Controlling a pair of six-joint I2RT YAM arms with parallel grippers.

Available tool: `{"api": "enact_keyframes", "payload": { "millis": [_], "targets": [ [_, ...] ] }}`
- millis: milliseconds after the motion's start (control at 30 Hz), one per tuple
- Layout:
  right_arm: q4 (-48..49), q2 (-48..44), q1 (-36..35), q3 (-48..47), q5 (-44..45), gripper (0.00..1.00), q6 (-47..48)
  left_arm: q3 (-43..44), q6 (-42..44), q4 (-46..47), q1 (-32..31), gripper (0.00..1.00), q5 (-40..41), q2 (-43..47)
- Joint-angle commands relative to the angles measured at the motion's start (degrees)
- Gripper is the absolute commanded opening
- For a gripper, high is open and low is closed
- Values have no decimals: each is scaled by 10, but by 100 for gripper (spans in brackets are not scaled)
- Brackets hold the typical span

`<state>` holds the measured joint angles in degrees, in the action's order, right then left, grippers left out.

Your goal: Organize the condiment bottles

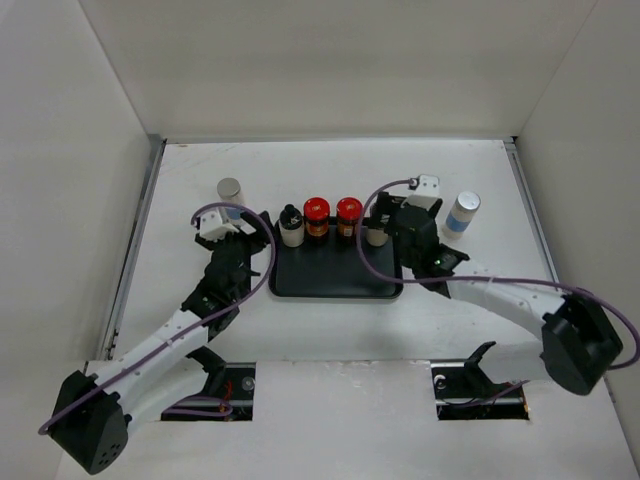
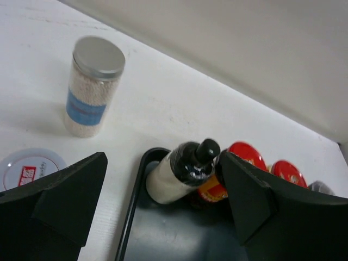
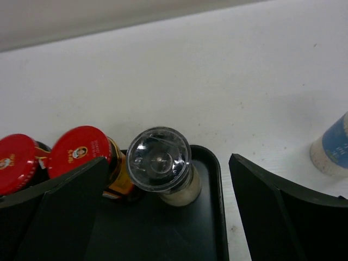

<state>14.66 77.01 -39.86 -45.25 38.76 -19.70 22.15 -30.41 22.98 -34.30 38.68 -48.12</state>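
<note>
Fingers [image 2: 70, 190] of left gripper [image 2: 162, 157] and right gripper [image 3: 168, 159] stand wide apart, holding nothing. Silver-capped jar [image 2: 92, 87] stands upright outside the tray [image 2: 129, 212], ahead-left of the left gripper, apparently nearer that arm.

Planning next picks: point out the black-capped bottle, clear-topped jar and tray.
black-capped bottle [image 2: 163, 187]: left wrist view, white body
clear-topped jar [image 3: 159, 159]: right wrist view, lid centre
tray [image 1: 335, 275]: top external view, bare floor

I see four standing along the tray's [image 1: 335, 278] far edge: black-capped white bottle [image 1: 291, 226], two red-lidded jars [image 1: 316, 216] [image 1: 348, 214], clear-topped grinder [image 3: 160, 163]. Two blue-labelled jars [image 2: 92, 87] [image 1: 462, 213] stand upright on the counter [image 1: 300, 165].
</note>
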Motion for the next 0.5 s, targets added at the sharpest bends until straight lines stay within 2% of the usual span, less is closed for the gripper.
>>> {"api": "enact_keyframes", "payload": {
  "millis": [0, 133, 267, 300, 333, 367, 400, 467],
  "targets": [
    [36, -61, -18, 38, 23, 100, -9, 61, 5, -112, 10, 88, 58, 5],
    [45, -105, -50, 89, 21, 100, -17, 90, 0, -202, 53, 89, 64, -25],
    [51, -114, -96, 116, 13, 98, -24, 102, -2, -251, 105, 89, 48, -55],
    [59, -117, -104, 119, 9, 84, -25, 106, -3, -260, 117, 89, 45, -65],
    [68, -122, -110, 122, 2, 59, -25, 110, -3, -264, 128, 89, 39, -76],
    [76, -128, -113, 126, -3, 43, -28, 111, -3, -264, 135, 89, 33, -83],
    [84, -135, -120, 132, -5, 35, -34, 110, -4, -260, 138, 89, 27, -87],
    [105, -144, -132, 147, -6, 35, -43, 114, 1, -251, 144, 89, 24, -108]
  ]
}}
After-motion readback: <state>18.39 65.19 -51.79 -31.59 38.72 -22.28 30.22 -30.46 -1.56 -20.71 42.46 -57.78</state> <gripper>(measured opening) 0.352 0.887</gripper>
